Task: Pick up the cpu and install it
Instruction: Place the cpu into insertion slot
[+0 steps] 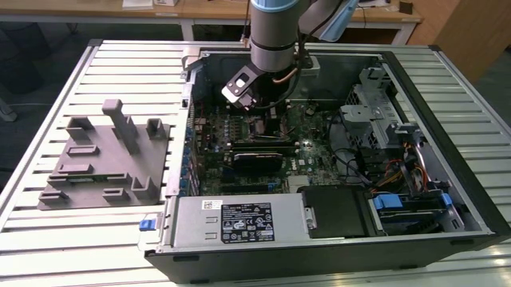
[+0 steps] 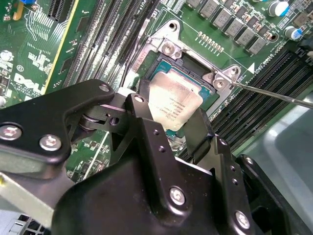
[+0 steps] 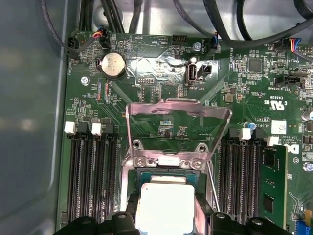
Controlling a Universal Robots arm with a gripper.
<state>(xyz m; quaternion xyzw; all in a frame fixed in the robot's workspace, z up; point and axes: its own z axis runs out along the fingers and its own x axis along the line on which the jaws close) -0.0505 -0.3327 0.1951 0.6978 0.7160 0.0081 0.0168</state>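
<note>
The cpu (image 2: pixel 174 102), a pale silvery square chip, sits between the black fingers (image 2: pixel 141 113) of my gripper (image 2: pixel 171 117), which is part open around its two opposite edges. It is level at the open socket (image 2: pixel 168 46) on the green motherboard, low in the socket's frame; whether it rests on the socket I cannot tell. In the first wrist view the cpu (image 3: pixel 164 205) lies just below the raised metal load plate (image 3: pixel 178 110), with the gripper (image 3: pixel 164 220) astride it. In the exterior view the gripper (image 1: pixel 259 110) reaches down into the open computer case (image 1: pixel 447 179).
A thin socket lever (image 2: pixel 274 95) juts out beside the socket. Memory slots (image 3: pixel 93 171) flank it on both sides. A grey fixture block (image 1: pixel 104 155) with upright posts stands on the slatted table at the exterior view's left. The power supply (image 1: pixel 239 221) and drive bays (image 1: pixel 383 119) crowd the case.
</note>
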